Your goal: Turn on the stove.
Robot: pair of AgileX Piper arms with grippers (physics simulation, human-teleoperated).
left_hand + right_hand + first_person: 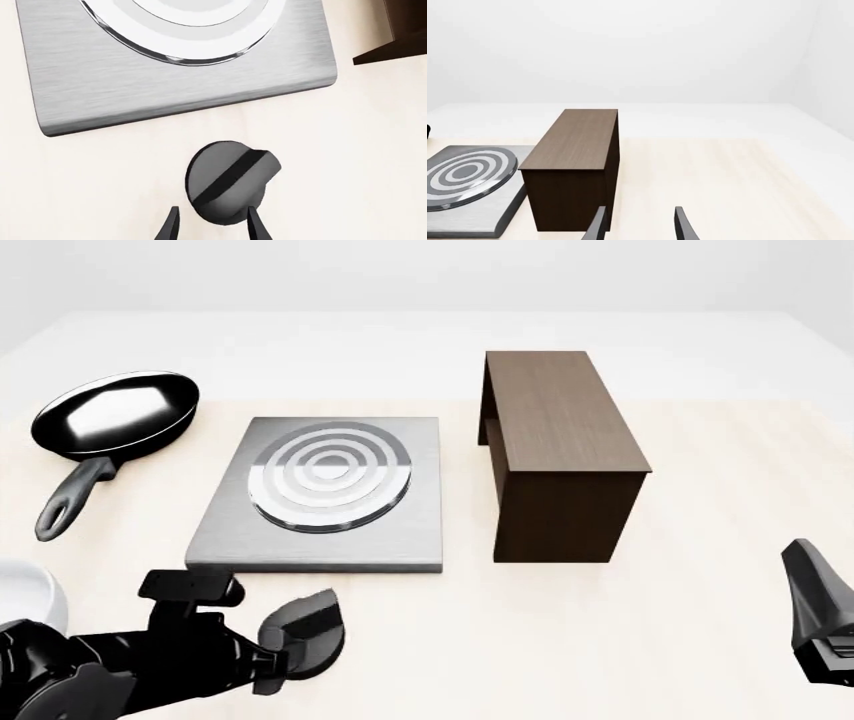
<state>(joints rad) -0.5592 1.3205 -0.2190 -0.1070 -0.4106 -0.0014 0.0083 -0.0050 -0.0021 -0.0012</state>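
Note:
The stove is a brushed-grey plate (400, 530) with a round burner (331, 475) of silver rings; it also shows in the left wrist view (180, 90) and in the right wrist view (467, 210). Its separate black ridged knob (230, 182) lies on the table just in front of the plate. My left gripper (212, 225) is open, with one fingertip on each side of the knob's near edge, not closed on it. In the front view the left gripper (304, 635) covers only the knob's left edge. My right gripper (639, 225) is open and empty, low at the right edge (805, 580).
A dark brown wooden box (561, 440) stands right of the stove and well to the left of the right gripper (577, 160). A black frying pan (118, 415) lies at the far left, its handle pointing toward me.

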